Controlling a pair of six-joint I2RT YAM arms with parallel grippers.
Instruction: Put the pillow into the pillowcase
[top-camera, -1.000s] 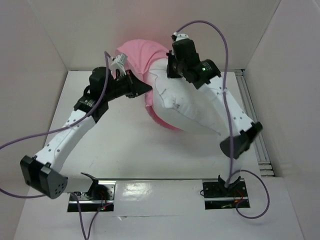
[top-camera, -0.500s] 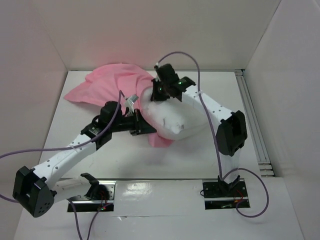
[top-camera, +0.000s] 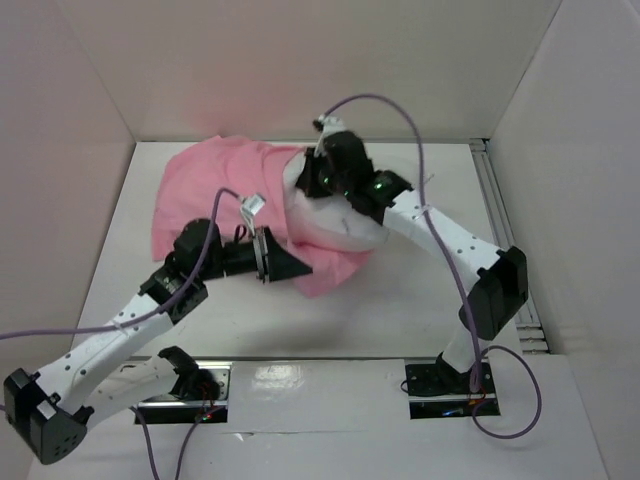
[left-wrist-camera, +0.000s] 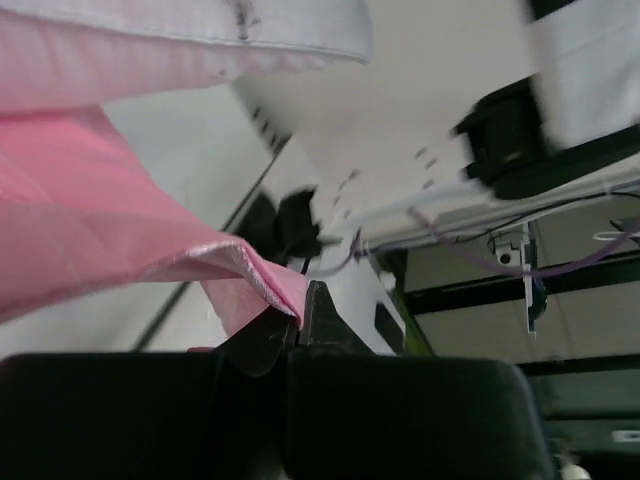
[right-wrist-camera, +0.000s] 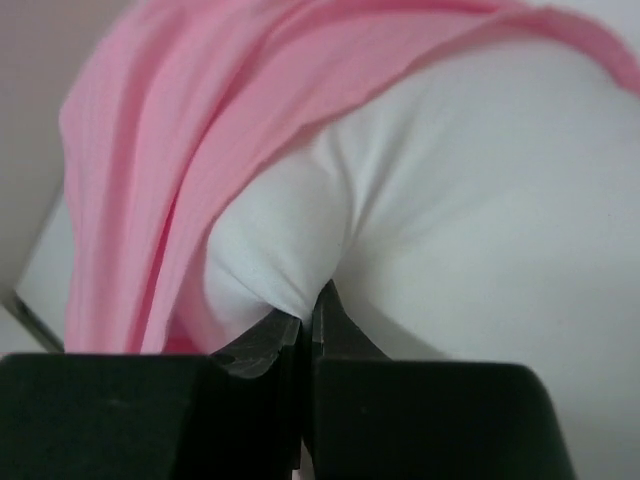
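Plump white pillow (top-camera: 335, 228) partly covered by thin pink pillowcase (top-camera: 210, 185) near the table (top-camera: 420, 310) far edge. The left gripper (left-wrist-camera: 300, 318) clamps the pillowcase hem, and the right gripper (right-wrist-camera: 308, 318) pinches the pillow fabric.

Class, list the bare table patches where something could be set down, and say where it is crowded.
Bare: the table between pillowcase and arm bases; also the far right corner by the rail. Crowded: far centre, around pillow, left pincer, right pincer.

The pillowcase (top-camera: 205, 190) is pink, faintly shiny; the pillow (top-camera: 312, 225) is plain white; the table (top-camera: 400, 300) white.
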